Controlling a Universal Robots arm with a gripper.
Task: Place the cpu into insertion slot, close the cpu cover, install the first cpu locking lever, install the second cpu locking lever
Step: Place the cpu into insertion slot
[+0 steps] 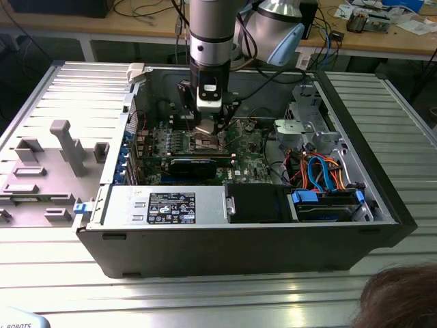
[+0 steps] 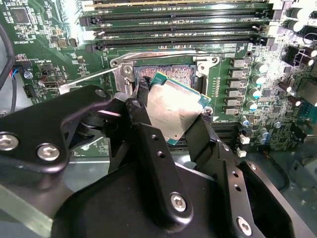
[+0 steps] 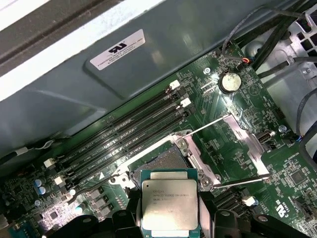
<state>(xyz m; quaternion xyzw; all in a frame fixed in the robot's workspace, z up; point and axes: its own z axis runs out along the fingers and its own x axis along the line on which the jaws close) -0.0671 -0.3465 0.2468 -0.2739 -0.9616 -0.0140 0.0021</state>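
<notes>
My gripper (image 2: 173,113) is shut on the cpu (image 2: 173,106), a flat silver-topped square with a green edge, pinched between two black fingers (image 2: 143,94). The cpu (image 3: 170,203) hangs tilted just above and to one side of the insertion slot (image 3: 166,161), whose dark pin field lies bare. The cpu cover (image 3: 246,136) stands swung open beside the slot. Two thin wire locking levers (image 3: 210,124) (image 3: 242,179) are raised off the board. In the exterior view the gripper (image 1: 208,126) reaches down into the open computer case over the green motherboard (image 1: 249,147).
Long black memory slots (image 3: 129,134) run next to the socket. A black card (image 1: 198,165), a grey power supply (image 1: 164,205) and a drive cage with orange and blue cables (image 1: 324,174) crowd the case. The case walls (image 1: 123,130) enclose everything. A person's hair (image 1: 399,297) shows at the exterior view's lower right.
</notes>
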